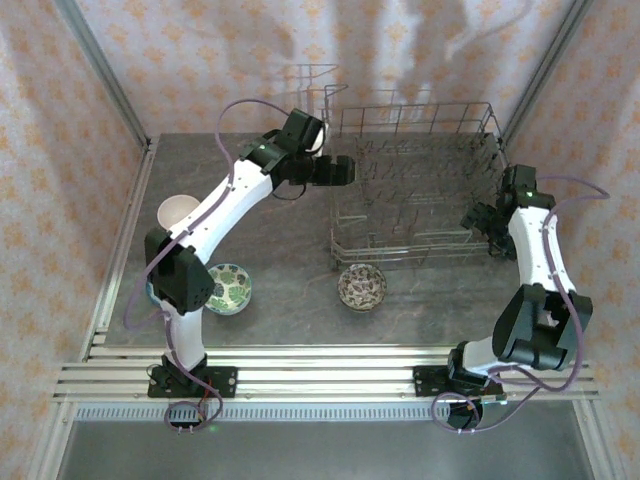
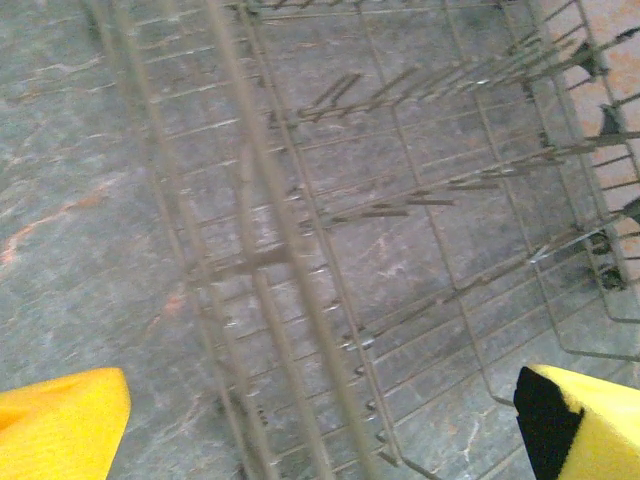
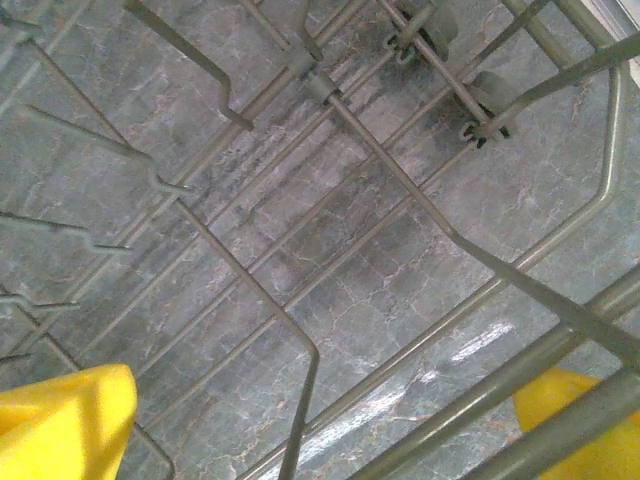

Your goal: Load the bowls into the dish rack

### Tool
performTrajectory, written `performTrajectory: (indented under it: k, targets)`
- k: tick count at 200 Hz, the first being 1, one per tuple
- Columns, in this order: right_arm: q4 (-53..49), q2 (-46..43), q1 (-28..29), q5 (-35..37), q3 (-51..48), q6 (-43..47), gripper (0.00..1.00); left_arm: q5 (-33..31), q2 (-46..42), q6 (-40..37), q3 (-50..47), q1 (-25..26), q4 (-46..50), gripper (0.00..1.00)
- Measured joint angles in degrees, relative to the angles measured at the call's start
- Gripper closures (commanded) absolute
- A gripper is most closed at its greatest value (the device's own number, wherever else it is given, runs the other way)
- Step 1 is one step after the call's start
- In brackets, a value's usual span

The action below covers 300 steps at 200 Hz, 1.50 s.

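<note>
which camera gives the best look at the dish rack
The top external view: the whole dish rack shows there, all four grid walls and its tine rows. The left wrist view shows one wall and some tines, blurred; the right wrist view shows a close-up of a few wires.

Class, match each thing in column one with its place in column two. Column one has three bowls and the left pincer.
Column one:
1. green floral bowl
2. brown-patterned bowl
3. pale bowl
4. left pincer

Column two:
A. at the left side of the dish rack, jaws open
B. on the table, just in front of the rack's near edge
C. far left, partly hidden by the left arm
D. near left, beside the left arm's lower link

Pairs: 1-D, 2-B, 3-C, 4-A.
</note>
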<state>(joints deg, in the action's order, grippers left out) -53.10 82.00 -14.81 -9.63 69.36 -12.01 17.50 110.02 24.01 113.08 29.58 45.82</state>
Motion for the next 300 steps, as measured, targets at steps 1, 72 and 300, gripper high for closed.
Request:
performTrajectory:
  k: [1,72,300]
  targets:
    - [0.0,0.2,0.0,0.0,0.1,0.0,0.03,0.0,-0.1,0.0,-0.1,-0.1,0.0,0.01]
    - [-1.3,8.7,-0.8,3.0,9.7,1.0,0.02,0.1,-3.9,0.2,-7.0,-0.8,-2.0,0.01]
    - [-4.4,-6.6,2.7,3.2,8.5,3.7,0.02,9.0,-13.6,-4.7,-33.4,3.0,-2.2,0.21]
